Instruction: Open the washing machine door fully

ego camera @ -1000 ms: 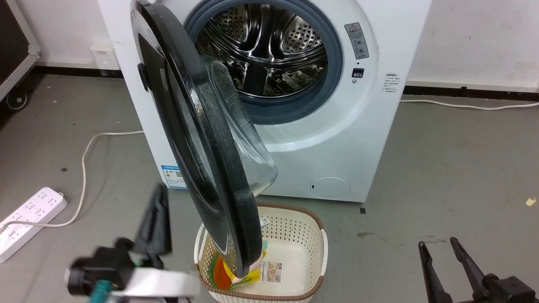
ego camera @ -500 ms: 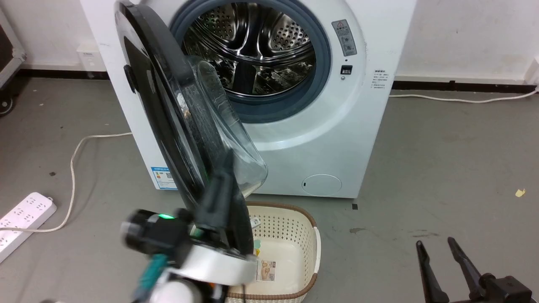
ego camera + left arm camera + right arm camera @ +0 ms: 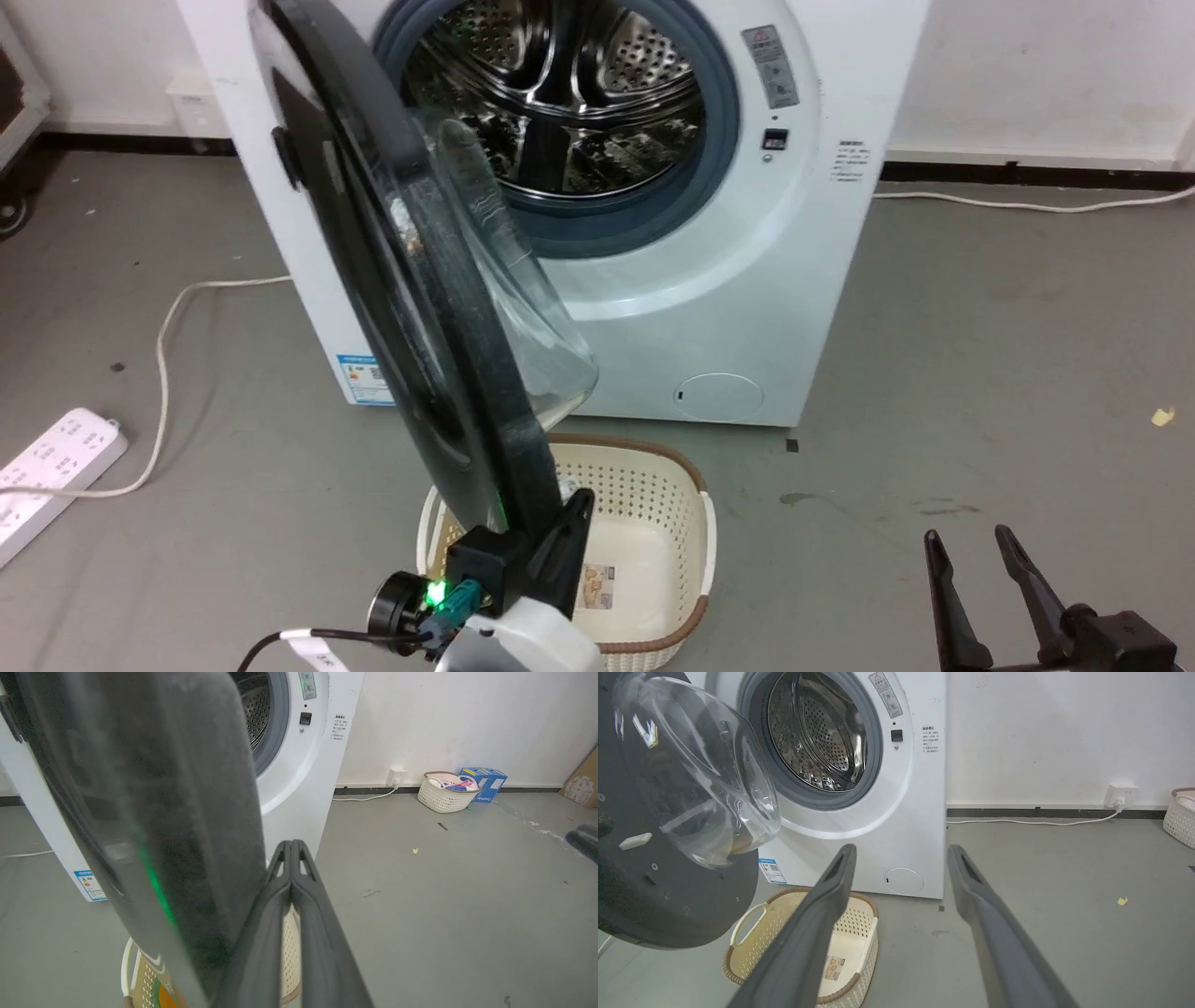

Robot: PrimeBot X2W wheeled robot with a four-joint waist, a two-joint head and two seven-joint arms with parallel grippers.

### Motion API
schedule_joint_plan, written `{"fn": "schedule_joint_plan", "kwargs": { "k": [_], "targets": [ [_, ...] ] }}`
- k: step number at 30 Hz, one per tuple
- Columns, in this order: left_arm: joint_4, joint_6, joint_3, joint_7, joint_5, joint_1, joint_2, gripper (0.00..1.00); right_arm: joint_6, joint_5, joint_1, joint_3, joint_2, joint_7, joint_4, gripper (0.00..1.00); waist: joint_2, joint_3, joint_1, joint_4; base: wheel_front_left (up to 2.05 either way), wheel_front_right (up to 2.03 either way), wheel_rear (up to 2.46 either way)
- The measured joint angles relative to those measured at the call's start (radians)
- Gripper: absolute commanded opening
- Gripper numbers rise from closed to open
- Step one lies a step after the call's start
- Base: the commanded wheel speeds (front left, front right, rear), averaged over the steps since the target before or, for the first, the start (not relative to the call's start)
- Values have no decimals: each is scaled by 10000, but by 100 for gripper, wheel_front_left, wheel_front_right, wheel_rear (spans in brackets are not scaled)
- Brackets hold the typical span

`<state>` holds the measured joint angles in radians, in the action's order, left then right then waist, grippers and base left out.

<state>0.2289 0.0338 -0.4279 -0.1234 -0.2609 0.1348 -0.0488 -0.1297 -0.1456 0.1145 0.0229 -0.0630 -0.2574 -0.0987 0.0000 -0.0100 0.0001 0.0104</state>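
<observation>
Door: the large round glossy black washing machine door (image 3: 392, 271) stands swung out from the white front-loading washing machine (image 3: 709, 308), nearly edge-on to the head view. I judge it roughly halfway open, so not fully open yet.
Door's window: the bulging clear glass bowl (image 3: 523, 317) points back towards the washing machine's perforated steel drum (image 3: 569, 93).
Left gripper: here's the left gripper (image 3: 581, 499), fingers (image 3: 280, 896) clenched flat together with nothing between them. It sits at the door's lowest rim, on the side facing the washing machine. It looks like contact, though I can't tell for sure whether it's touching or only just beside.
Right gripper: the right gripper (image 3: 969, 535) waits well out in front of the washing machine, fingers (image 3: 822, 914) spread wide and empty.
Basket: a cream perforated plastic laundry basket with a brown rim (image 3: 695, 523) sits on the floor right in front of the washing machine, directly under the door's lower rim.
Step in hand: a sideways shove to sweep the door away from the drum opening, by my reading.
Risk one: that rim is rounded and slick. A push this low could let the fingers skid off underneath, and the door might then swing back.
Risk two: a slip downward drives the fingers into the basket.
Risk three: pushing too hard carries the door onto its hinge stop with a jolt.
</observation>
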Motion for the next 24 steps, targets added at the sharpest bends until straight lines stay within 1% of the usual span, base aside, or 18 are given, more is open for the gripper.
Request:
{"fn": "schedule_joint_plan", "kwargs": {
  "k": [4,7,8,16,24],
  "targets": [
    [437,10,67,-314,-65,51,0,0,0,-58,4,4,17,0,-31,100,0,11,-1,295,0,0,0],
    [623,-19,-13,-420,-67,38,-15,0,0,-67,16,-8,23,0,-104,100,1,-16,-1,638,0,0,0],
    [663,-13,-27,-497,-81,-34,-40,0,0,-86,37,-15,29,0,-150,100,0,-43,-1,918,0,0,0],
    [533,178,219,-702,-244,-320,-295,0,0,-144,83,-146,54,0,-219,100,1,-113,-1,2390,0,0,0],
    [234,453,872,-715,-458,-308,-711,0,0,-140,62,-456,73,2,-267,100,0,32,-1,3914,0,0,0]
  ]
}}
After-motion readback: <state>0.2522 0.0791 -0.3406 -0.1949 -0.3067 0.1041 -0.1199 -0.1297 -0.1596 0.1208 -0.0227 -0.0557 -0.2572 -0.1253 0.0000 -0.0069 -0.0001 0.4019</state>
